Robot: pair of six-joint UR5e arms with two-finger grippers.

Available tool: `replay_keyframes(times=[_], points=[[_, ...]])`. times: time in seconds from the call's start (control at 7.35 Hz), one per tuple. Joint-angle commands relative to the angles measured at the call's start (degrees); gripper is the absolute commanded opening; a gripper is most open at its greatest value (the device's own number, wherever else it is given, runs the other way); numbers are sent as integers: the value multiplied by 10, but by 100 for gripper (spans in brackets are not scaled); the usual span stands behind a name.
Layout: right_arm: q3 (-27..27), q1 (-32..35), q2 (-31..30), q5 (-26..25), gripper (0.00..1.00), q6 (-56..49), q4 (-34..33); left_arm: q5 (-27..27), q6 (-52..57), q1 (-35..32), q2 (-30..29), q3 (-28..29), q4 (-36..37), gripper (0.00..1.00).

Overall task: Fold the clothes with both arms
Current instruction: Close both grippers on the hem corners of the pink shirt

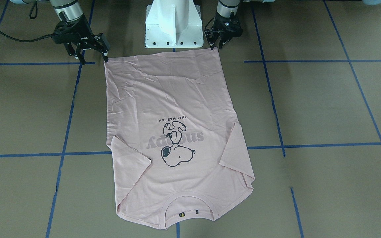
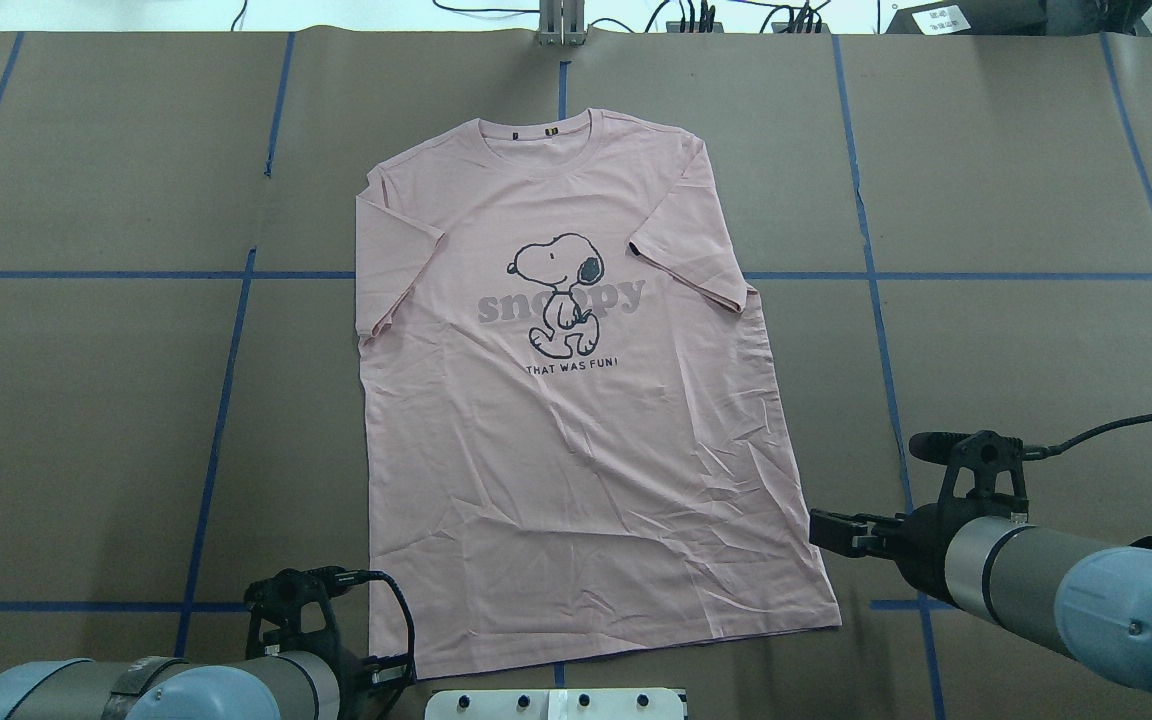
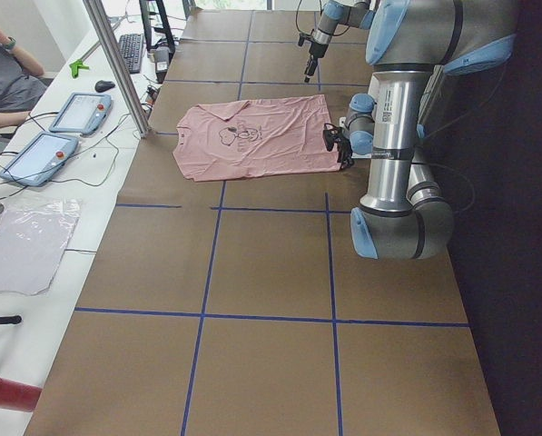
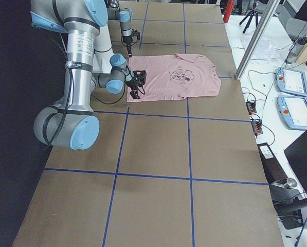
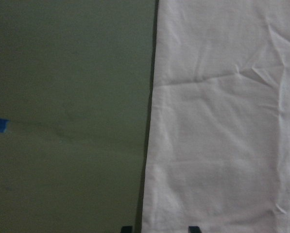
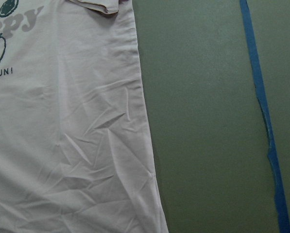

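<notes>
Left fingers (image 1: 222,43), partly closed, and right fingers (image 1: 104,53), spread, are hovering at hem corners of light pink cotton T-shirt (image 1: 174,99); pinching both layers together seems wisest.

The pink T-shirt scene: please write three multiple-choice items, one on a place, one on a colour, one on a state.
1. Seen from the robot's base, the T-shirt's collar is at its: A) nearest edge; B) farthest edge; C) left edge.
2. The tape lines on the table are: A) red; B) blue; C) yellow.
3. The T-shirt is: A) spread flat, print up; B) folded in half; C) lifted off the table.
Answers: 1 B, the collar lies opposite the white base; 2 B, all lines are blue; 3 A, the whole print shows on flat cloth.
</notes>
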Motion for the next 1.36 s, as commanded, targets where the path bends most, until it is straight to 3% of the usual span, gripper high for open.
replay_keyframes(times=[0.0,0.68,0.95,1.22], points=[[0,0,0,0,99,0,0,1,-2,2,-1,5,0,45],[0,0,2,0,99,0,0,1,-2,2,-2,12,0,37],[0,1,2,-1,99,0,0,1,-2,2,-2,12,0,23],[0,1,2,-1,99,0,0,0,-1,2,-2,12,0,0]])
